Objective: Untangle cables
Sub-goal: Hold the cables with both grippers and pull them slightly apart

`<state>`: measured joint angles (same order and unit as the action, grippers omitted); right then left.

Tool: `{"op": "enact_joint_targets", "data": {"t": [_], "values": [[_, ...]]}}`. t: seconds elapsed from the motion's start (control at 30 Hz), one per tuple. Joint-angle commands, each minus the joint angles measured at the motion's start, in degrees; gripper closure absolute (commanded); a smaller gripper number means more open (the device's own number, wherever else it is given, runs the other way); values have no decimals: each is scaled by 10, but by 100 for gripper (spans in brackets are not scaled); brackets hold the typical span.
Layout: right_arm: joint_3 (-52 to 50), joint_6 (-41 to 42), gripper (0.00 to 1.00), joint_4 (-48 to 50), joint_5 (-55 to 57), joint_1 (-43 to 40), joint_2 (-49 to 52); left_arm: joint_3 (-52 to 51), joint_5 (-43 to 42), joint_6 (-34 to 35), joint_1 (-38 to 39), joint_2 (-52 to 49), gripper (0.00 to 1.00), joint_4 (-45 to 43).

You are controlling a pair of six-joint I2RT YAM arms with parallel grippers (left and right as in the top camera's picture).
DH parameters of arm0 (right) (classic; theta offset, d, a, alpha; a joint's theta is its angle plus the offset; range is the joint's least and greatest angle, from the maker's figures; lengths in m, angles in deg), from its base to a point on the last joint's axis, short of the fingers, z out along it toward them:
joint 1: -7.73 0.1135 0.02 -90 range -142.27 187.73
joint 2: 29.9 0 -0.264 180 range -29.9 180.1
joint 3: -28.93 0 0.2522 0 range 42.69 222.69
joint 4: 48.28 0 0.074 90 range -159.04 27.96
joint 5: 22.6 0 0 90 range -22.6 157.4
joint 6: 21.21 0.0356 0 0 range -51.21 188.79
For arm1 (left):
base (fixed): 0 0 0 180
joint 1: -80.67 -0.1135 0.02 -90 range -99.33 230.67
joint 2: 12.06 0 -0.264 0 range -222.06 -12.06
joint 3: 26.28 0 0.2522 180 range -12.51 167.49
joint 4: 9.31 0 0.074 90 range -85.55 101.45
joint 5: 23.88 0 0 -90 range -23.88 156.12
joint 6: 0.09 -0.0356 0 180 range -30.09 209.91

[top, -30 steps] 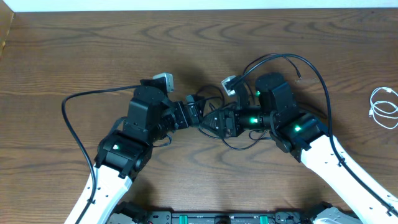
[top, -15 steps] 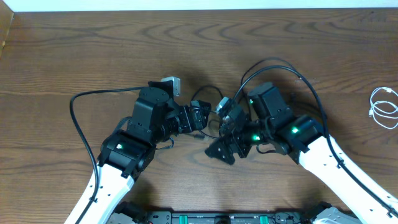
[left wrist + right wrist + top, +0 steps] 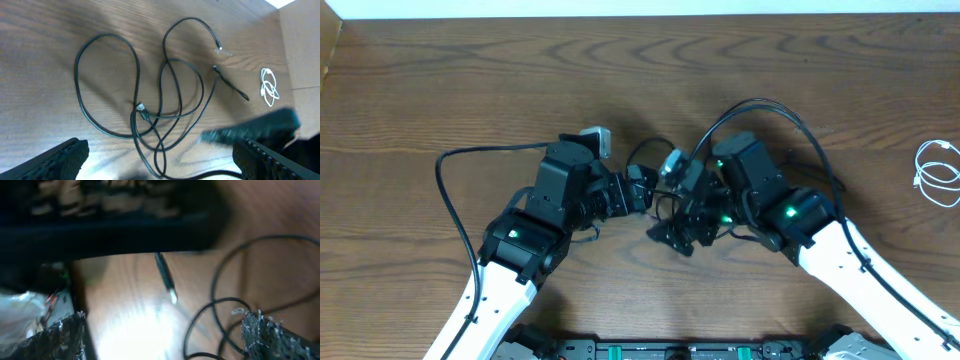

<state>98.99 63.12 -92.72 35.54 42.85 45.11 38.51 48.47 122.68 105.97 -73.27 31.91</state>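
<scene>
Several thin black cables [image 3: 137, 75] lie tangled in loops on the wooden table, with small plug ends. In the overhead view the tangle [image 3: 645, 146] sits between my two grippers. My left gripper [image 3: 160, 167] is open well above the tangle, with no cable between its fingers; it also shows in the overhead view [image 3: 645, 190]. My right gripper [image 3: 167, 337] is open and empty over cable loops [image 3: 215, 315] and a plug end [image 3: 166, 282]; from overhead [image 3: 670, 235] it points towards the front left. The white cable [image 3: 920, 170] lies coiled at the far right, also in the left wrist view [image 3: 270, 87].
Thick black wires [image 3: 765, 102] arc from the arm bases over the table. The left arm's body [image 3: 125, 225] fills the top of the right wrist view, close to the right gripper. The table's right edge [image 3: 285, 55] is near the white cable.
My right gripper has pulled back from the left gripper and swung down towards the front of the table. My left gripper has shifted a little towards the front.
</scene>
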Motion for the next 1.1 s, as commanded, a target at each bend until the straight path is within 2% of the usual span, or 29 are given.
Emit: {"op": "enact_joint_targets", "data": {"t": [0.0,0.1,0.17,0.2,0.3,0.4,0.53,0.67,0.73,1.07], "values": [[10,48,1,1,30,-32,-5,-3,8,-8,1,-2,2,13],[10,63,4,1,10,-59,-5,-3,8,-8,1,-2,2,21],[10,63,16,1,-20,-71,-5,-3,8,-8,1,-2,2,21],[10,63,25,0,-28,-74,-5,-3,8,-8,1,-2,2,20],[10,63,17,-11,-7,-74,-4,-3,2,-7,1,-1,2,14],[10,70,17,-25,33,-73,-4,-3,-31,-8,0,1,2,-6],[10,153,11,-32,120,-82,-4,-3,-128,-8,-12,14,2,-43],[10,191,8,-26,132,-100,-4,-3,-236,-21,-28,33,2,-75],[10,202,3,-23,134,-110,-4,-3,-273,-21,-36,46,2,-82],[10,224,1,-19,167,-134,21,-3,-338,-32,-46,120,2,-85]]}}
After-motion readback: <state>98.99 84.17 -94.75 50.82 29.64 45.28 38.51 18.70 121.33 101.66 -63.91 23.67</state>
